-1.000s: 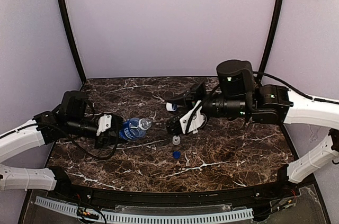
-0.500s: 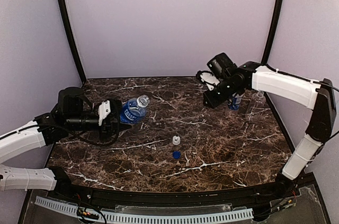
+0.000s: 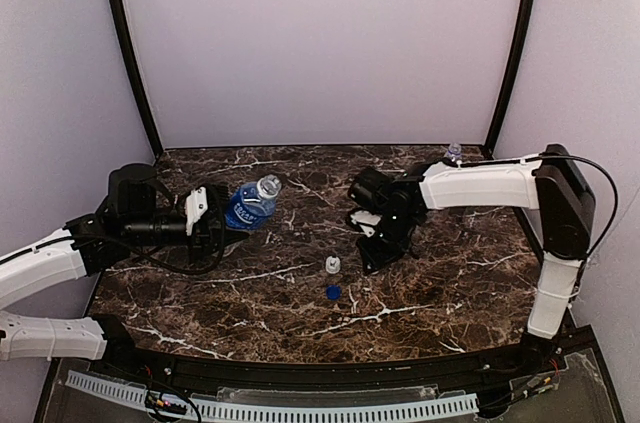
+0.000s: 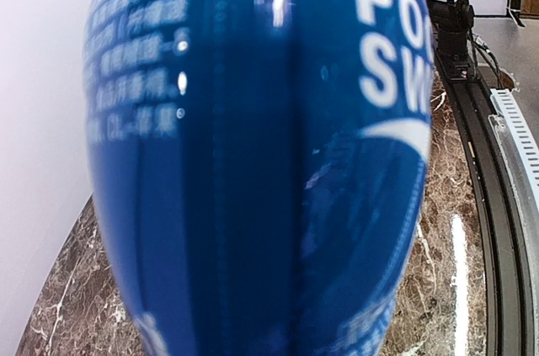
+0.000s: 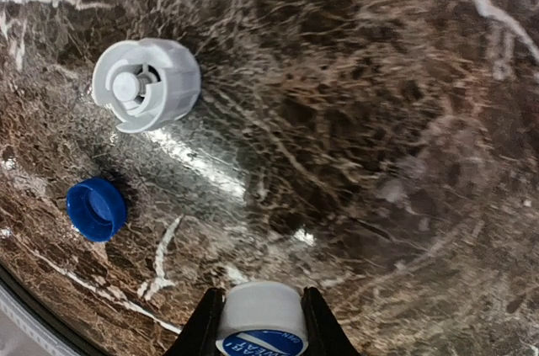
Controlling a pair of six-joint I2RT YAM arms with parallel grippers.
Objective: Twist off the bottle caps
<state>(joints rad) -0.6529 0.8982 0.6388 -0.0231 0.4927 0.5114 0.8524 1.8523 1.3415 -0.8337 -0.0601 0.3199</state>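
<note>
Top external: left gripper's [image 3: 222, 218] blue-label bottle [image 3: 248, 207], neck toward far right

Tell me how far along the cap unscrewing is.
Done: a white cap and a blue cap lie loose on the table. In hand: the right gripper pinches a third cap; the left gripper holds the blue-labelled bottle. Left: probably just setting that cap down.
</note>
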